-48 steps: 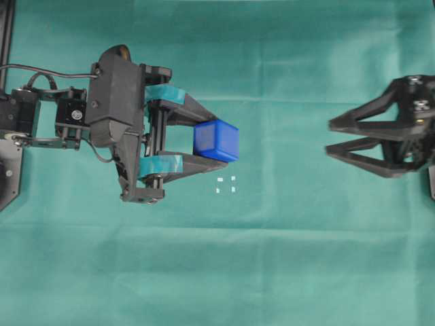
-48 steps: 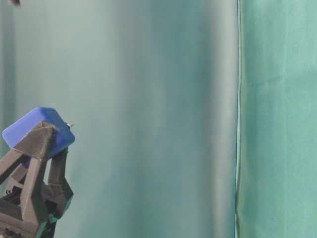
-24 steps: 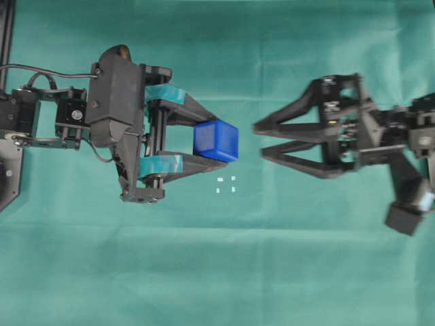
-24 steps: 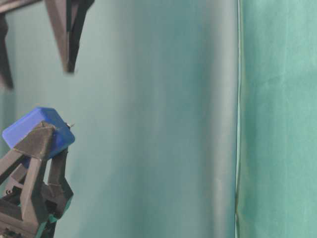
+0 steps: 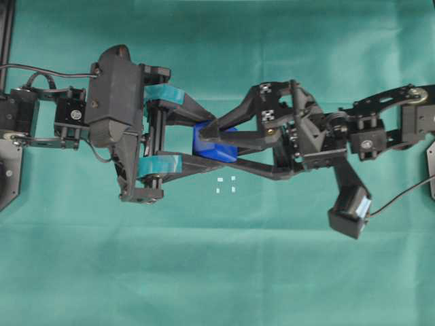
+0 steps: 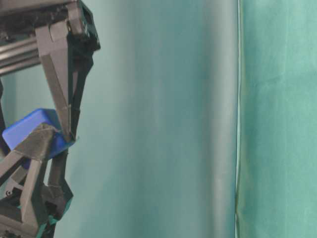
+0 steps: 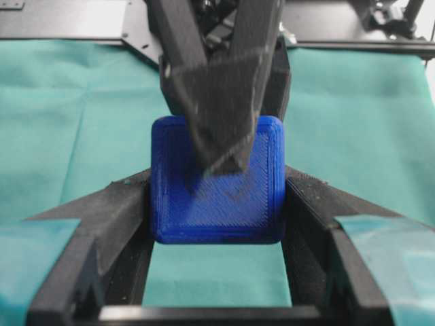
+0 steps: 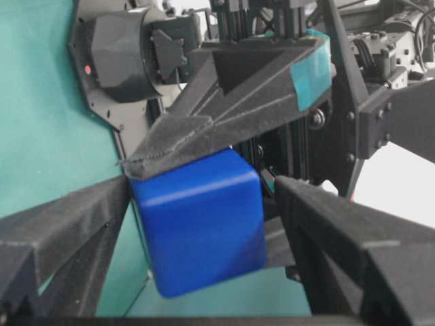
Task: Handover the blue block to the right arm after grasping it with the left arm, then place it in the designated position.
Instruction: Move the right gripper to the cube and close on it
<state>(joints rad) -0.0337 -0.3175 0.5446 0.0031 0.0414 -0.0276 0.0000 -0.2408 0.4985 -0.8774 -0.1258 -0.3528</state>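
Everywhere green cloth (image 5: 217, 272); left fingers (image 5: 178, 163) clamping blue block (image 5: 204, 144), right fingers (image 5: 224, 129) spread.

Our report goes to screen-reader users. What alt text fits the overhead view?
The left claw, teal-taped, holds the blue block while the open right claw straddles it. Four white marks lie just below on the green cloth.
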